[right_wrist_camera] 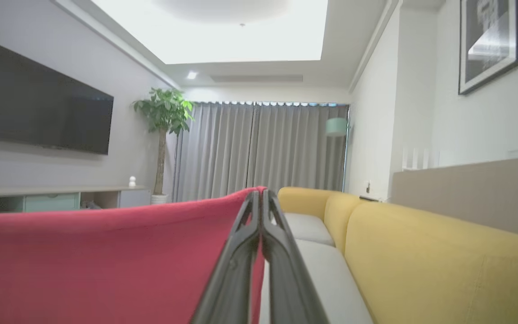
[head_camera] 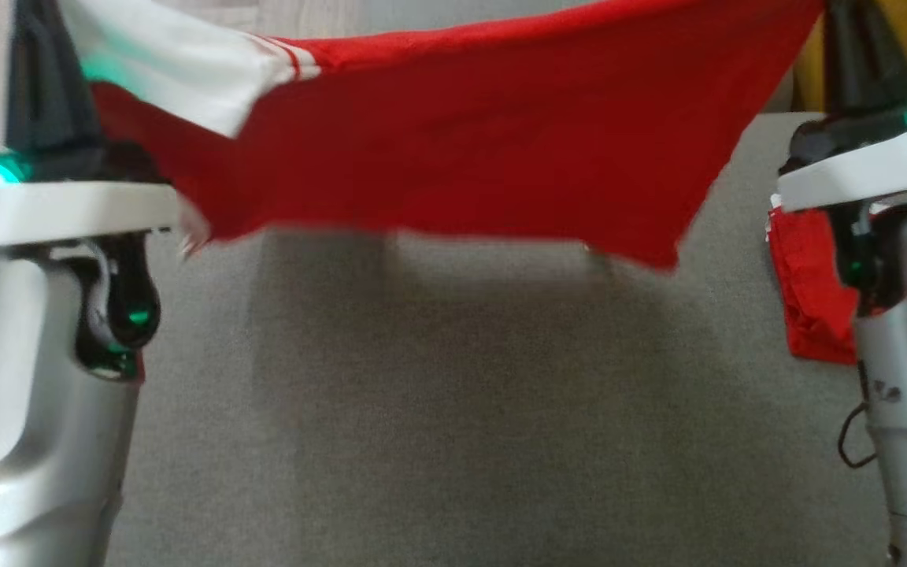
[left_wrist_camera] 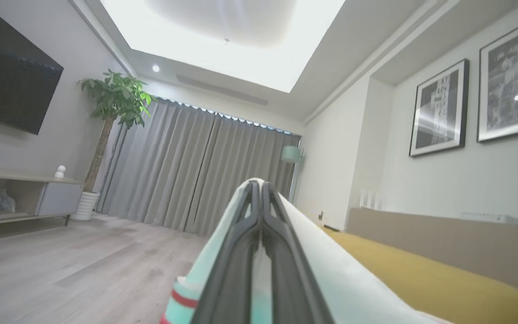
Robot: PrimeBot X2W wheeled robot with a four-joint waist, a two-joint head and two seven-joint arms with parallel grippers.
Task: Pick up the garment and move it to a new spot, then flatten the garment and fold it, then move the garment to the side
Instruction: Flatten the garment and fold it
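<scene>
**Item:** garment (head_camera: 461, 157), red, w/ white sleeve (head_camera: 186, 71) edged in thin red stripes.

**Loc.:** held aloft above grey fabric surface (head_camera: 453, 409), well clear of it. Lower edge was blurred. A folded red garment (head_camera: 812, 299) was seen lying beside R forearm, separate from the held one.

**L gripper** (left_wrist_camera: 257, 183): fingers pressed together, white sleeve cloth pinched btwn them.

**R gripper** (right_wrist_camera: 259, 191): fingers likewise pressed together on red corner.

**Key relation:** long axis was stretched L–R btwn the two grippers, top edge taut, body hanging below and toward the robot. Neither arm was nearer, one end being held by each. Lay-down spot was judged to be directly beneath, so both ends would need lowering together to keep cloth flat.

**Markings:** no brand, label or writing could be read on garment. Marks in framed wall prints (left_wrist_camera: 441, 108) were too blurred to tell.
</scene>
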